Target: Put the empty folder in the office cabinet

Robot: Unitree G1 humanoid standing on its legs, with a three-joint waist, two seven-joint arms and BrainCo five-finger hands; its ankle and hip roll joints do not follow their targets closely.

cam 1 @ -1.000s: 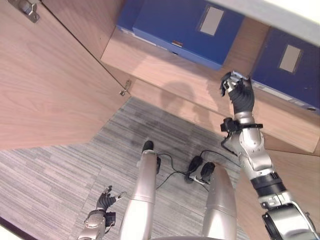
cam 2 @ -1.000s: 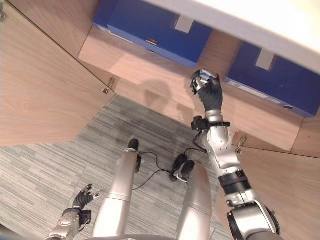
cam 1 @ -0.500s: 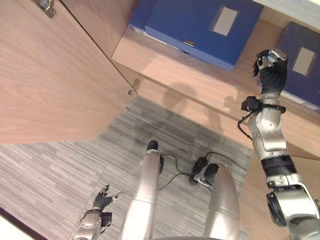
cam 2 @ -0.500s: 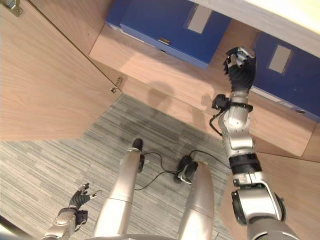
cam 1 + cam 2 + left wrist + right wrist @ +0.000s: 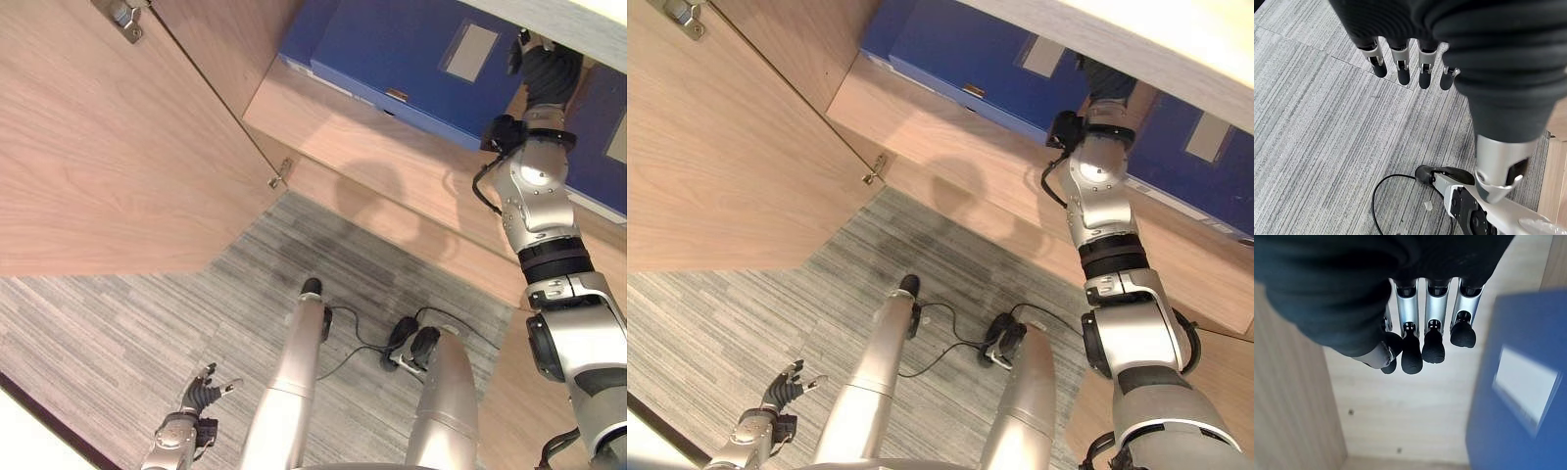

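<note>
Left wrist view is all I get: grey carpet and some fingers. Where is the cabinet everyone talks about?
Observer: The cabinet is in front of the robot, with its door swung open.
Visitor: Is anything inside?
Observer: Blue folders sit on its shelf.
Visitor: And the other arm?
Observer: The right robot hand is up at that shelf beside the folders, with its fingers closed and holding nothing.

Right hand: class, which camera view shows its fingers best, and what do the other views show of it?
The right wrist view: the right hand has closed fingers holding nothing, before the cabinet wall and a blue folder. Both eye views show only its dark back, raised between two folders.
</note>
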